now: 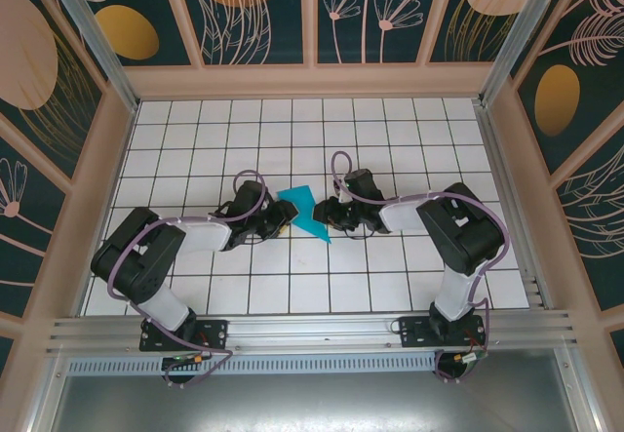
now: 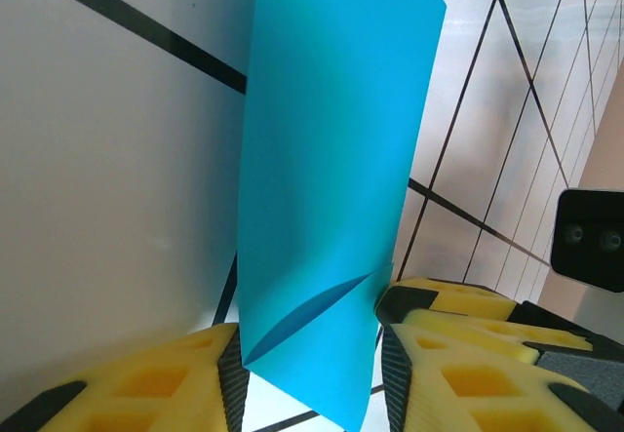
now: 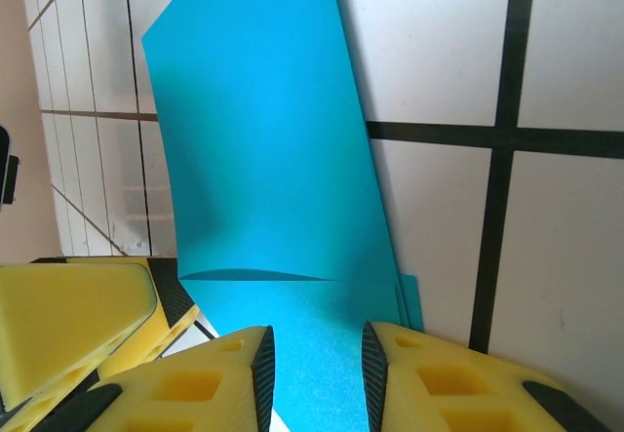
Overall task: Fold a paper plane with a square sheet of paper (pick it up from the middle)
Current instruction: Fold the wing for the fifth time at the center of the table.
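left side first: on the top camera my left pincer point(image 1: 280, 220) sits low over the white gridded tabletop point(image 1: 390, 130), near the middle, its tip at the left edge of the cyan-blue sheet of paper point(image 1: 303, 209). from the left wrist the sheet stands up as a creased, curling strip between the two yellow fingers point(image 2: 146, 383), with a fold line showing low on it. the jaws are partly apart and the paper fills the gap. i cannot tell whether the pads are pressing on it or only flanking it.

the sheet itself is in the centre of the tabletop, between the two pincers, no longer square but an uneven folded shape with a point aimed toward the near edge.

right side: my right pincer point(image 1: 328, 216) comes at the sheet's right edge, very near the left one. from the right wrist its jaws are narrow but apart, straddling the paper's near edge, with blue showing in the gap. a raised flap leans away beyond them.
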Tool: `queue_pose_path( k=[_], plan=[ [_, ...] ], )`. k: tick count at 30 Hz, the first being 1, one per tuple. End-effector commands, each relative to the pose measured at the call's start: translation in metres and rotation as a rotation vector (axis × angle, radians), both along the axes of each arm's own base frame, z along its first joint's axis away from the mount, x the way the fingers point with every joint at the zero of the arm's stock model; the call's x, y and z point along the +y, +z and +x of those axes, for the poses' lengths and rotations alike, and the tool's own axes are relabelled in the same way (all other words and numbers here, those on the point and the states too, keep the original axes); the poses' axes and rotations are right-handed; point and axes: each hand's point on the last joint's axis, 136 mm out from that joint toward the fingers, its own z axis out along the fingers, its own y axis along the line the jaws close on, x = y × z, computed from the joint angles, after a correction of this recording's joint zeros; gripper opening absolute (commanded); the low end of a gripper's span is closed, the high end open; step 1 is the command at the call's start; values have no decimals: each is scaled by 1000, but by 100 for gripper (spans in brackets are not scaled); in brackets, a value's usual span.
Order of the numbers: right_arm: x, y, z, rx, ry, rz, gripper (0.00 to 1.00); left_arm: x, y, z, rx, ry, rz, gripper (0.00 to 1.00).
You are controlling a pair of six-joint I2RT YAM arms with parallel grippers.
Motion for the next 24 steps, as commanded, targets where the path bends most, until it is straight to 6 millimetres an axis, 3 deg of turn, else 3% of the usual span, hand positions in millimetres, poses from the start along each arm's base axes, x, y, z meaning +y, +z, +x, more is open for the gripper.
queue_pose_path(
  k=[1,4,8,16,24],
  plan=[
    [-23,-28,-18,107,-28,-88,33,0,-4,0,4,-9,23,47],
    [-23,-29,-18,108,-28,-89,33,-1,-3,2,-4,-13,23,48],
    [-21,-28,-18,103,-20,-81,33,-15,8,4,-37,-55,-52,38],
    [-11,-3,-10,5,29,-24,40,-17,5,-1,-35,-84,-62,25],
    [-8,20,8,-146,66,-47,45,-19,6,-2,-38,-96,-75,6]
  ],
)
